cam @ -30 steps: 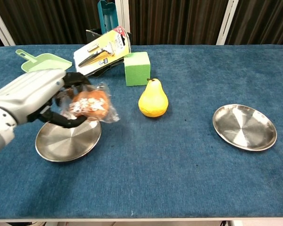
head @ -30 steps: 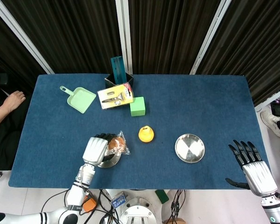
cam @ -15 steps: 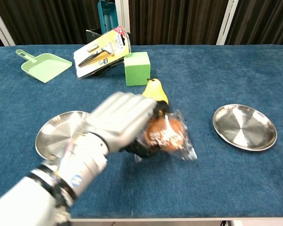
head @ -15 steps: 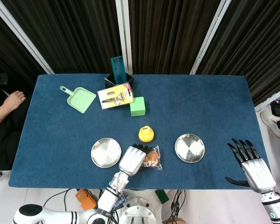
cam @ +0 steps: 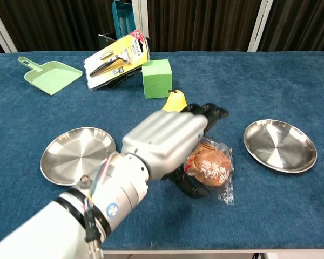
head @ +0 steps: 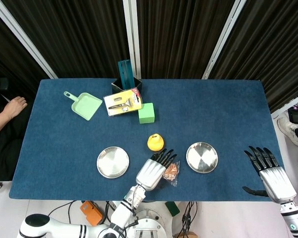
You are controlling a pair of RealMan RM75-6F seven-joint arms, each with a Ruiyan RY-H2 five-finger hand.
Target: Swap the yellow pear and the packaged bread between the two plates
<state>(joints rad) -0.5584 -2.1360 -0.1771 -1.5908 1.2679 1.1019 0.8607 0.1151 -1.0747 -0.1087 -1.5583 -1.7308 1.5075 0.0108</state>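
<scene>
Packaged bread lies on the cloth beside the open left hand, between the two plates. Yellow pear stands on the cloth at 12 o'clock of the hand, just beside it. Right plate lies at 3 o'clock of the bread, left plate at 9 o'clock.

Risk: pear could be knocked over by the extended fingertips; the slack wrapper may slip from the grasp.

Right hand, fingers spread and holding nothing, is shown only in the head view; the release is seen better from the chest view.
</scene>
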